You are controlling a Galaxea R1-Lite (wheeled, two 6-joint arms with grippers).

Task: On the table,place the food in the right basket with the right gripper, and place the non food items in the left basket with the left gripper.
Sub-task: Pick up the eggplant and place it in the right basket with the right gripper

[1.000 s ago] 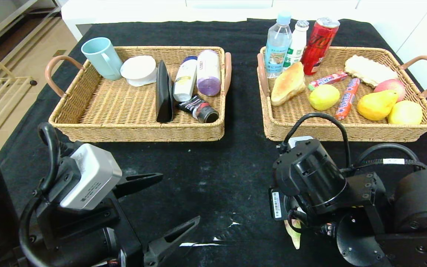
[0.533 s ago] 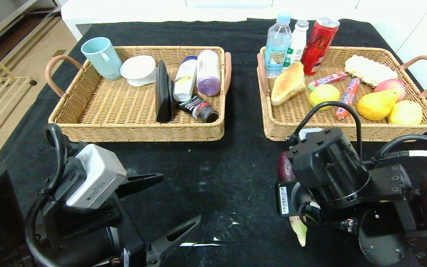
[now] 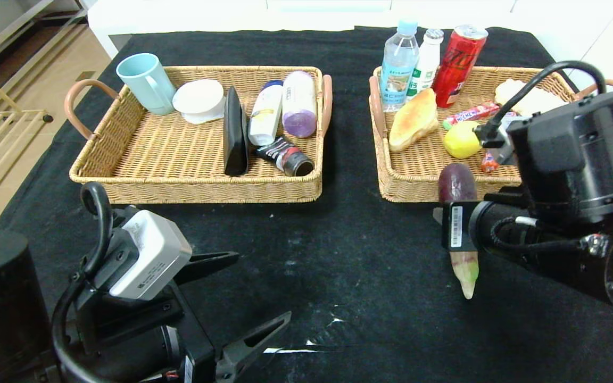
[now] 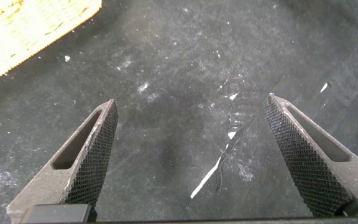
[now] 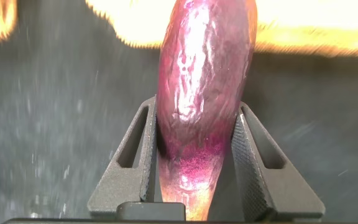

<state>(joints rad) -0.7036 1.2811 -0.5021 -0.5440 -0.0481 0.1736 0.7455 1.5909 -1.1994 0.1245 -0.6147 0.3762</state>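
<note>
My right gripper (image 5: 196, 106) is shut on the purple eggplant (image 5: 204, 93) and holds it off the table (image 3: 338, 255). The eggplant (image 3: 456, 183) hangs at the near front wall of the right basket (image 3: 498, 190), its pale green tip pointing back toward me. The croissant (image 3: 413, 119) and the lemon (image 3: 462, 139) lie in that basket. The left basket (image 3: 179, 189) holds the black case (image 3: 235, 133), the white bottle (image 3: 265, 114) and the white and purple bottle (image 3: 299, 103). My left gripper (image 3: 261, 285) stands open and empty near the table's front, above bare cloth (image 4: 185, 143).
A blue mug (image 3: 146, 82), a white round lid (image 3: 199, 100) and a dark tube (image 3: 287, 155) share the left basket. A water bottle (image 3: 399, 64), a small white bottle (image 3: 425, 61) and a red can (image 3: 458, 64) are at the right basket's back, and candy sticks in its middle and front.
My right arm has lifted the eggplant from the cloth near the front and carried it forward and to the right, up to the right basket's front wall. The left arm barely shifted.
</note>
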